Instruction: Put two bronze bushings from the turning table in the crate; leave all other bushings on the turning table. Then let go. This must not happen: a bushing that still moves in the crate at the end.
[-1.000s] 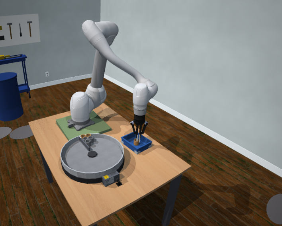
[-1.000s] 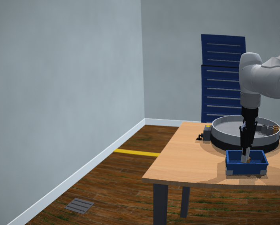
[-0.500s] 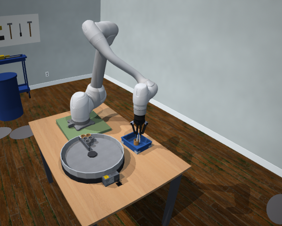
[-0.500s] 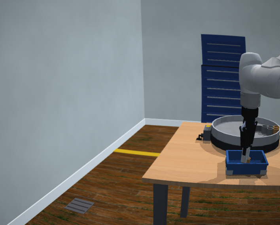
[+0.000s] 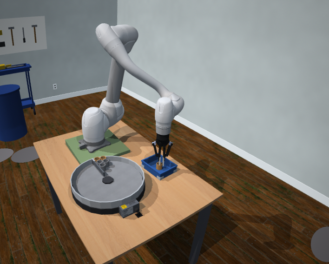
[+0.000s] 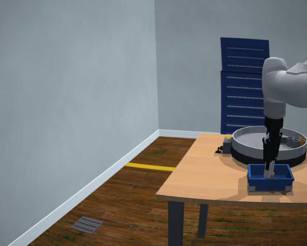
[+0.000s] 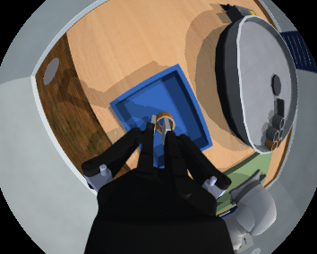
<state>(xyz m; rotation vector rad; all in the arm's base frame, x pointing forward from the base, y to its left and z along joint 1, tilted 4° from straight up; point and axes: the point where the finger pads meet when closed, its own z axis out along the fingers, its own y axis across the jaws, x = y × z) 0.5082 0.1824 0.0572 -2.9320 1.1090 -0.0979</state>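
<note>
My gripper (image 5: 161,164) (image 6: 269,174) (image 7: 158,122) points down inside the blue crate (image 5: 167,172) (image 6: 258,185) (image 7: 194,100). Its fingers are slightly apart, one inside and one outside a bronze bushing (image 5: 159,166) (image 6: 272,175) (image 7: 172,125). That bushing stands upright and low in the crate, with no clear grip on its wall. No second bushing shows in the crate; the fingers hide part of its floor. On the turning table (image 5: 113,195) (image 6: 254,138) (image 7: 258,67), two bronze bushings (image 5: 97,160) (image 6: 302,143) (image 7: 270,144) stand beside three grey bushings (image 5: 102,165) (image 6: 295,143) (image 7: 272,133).
A grey divider bar (image 5: 99,167) and a dark hub (image 5: 108,180) (image 7: 276,84) are on the turning table. Its raised rim faces the crate. A grey control box (image 5: 128,209) (image 6: 227,145) sits at its edge. The arm's base stands on a green mat (image 5: 74,147).
</note>
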